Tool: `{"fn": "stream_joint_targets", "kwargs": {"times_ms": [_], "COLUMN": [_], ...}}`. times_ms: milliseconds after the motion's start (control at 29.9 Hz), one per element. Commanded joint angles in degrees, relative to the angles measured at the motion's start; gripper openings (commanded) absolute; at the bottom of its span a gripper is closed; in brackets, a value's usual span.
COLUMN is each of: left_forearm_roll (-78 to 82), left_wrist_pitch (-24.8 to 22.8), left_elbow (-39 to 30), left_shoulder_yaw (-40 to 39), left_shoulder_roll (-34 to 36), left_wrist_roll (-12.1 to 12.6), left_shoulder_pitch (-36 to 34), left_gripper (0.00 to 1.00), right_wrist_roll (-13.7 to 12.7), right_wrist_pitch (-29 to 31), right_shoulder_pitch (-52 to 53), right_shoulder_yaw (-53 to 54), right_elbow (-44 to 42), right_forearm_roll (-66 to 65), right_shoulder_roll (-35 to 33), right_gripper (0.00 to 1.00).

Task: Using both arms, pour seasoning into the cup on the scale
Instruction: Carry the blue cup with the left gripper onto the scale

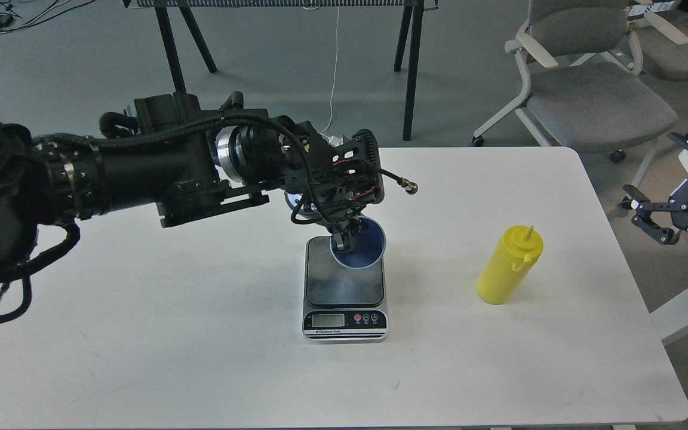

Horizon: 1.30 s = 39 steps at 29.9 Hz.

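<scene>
Black and thick, the left arm (pixel 141 161) comes in from the left edge and reaches to the middle of the frame. Its gripper (pixel 344 239) dips into the blue cup (pixel 365 248), one finger inside the rim, so it seems to pinch the cup's wall. The cup is at the back of the scale (pixel 345 292), in the middle of the white table (pixel 200 334). To the right stands the yellow bottle (pixel 508 266), upright and alone. At the right edge, the right gripper (pixel 663 197) hangs with its fingers spread wide, off the table.
</scene>
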Motion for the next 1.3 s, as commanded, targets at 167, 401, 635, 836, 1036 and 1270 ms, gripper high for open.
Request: {"fn": "stream_joint_targets", "kwargs": {"times_ms": [167, 401, 635, 836, 1036, 1270], "left_forearm_roll": [0.2, 0.2, 0.2, -0.2, -0.3, -2.7], "left_wrist_pitch": [0.0, 0.0, 0.0, 0.0, 0.0, 0.0], "left_elbow": [0.1, 1.0, 2.7, 2.7, 2.7, 2.8], "left_shoulder_yaw": [0.1, 0.1, 2.0, 2.0, 2.0, 1.1], "left_shoulder_roll": [0.1, 0.0, 0.1, 0.0, -0.1, -0.2], "left_wrist_roll": [0.0, 0.0, 0.0, 0.0, 0.0, 0.0], "left_shoulder_pitch": [2.1, 2.5, 2.7, 2.7, 2.6, 2.4], "left_gripper": [0.07, 0.08, 0.08, 0.11, 0.18, 0.44], "right_wrist_roll": [0.0, 0.0, 0.0, 0.3, 0.4, 1.4], "right_wrist_pitch": [0.0, 0.0, 0.0, 0.0, 0.0, 0.0], "right_shoulder_pitch": [0.1, -0.3, -0.6, -0.8, -1.3, -1.6], "right_shoulder_yaw": [-0.1, 0.0, 0.2, 0.1, 0.2, 0.1], "right_elbow": [0.0, 0.0, 0.0, 0.0, -0.1, -0.1], "right_forearm_roll": [0.0, 0.0, 0.0, 0.0, 0.0, 0.0], "right_shoulder_roll": [0.8, 0.7, 0.7, 0.7, 0.7, 0.7], "right_gripper": [0.99, 0.99, 0.99, 0.99, 0.99, 0.99]}}
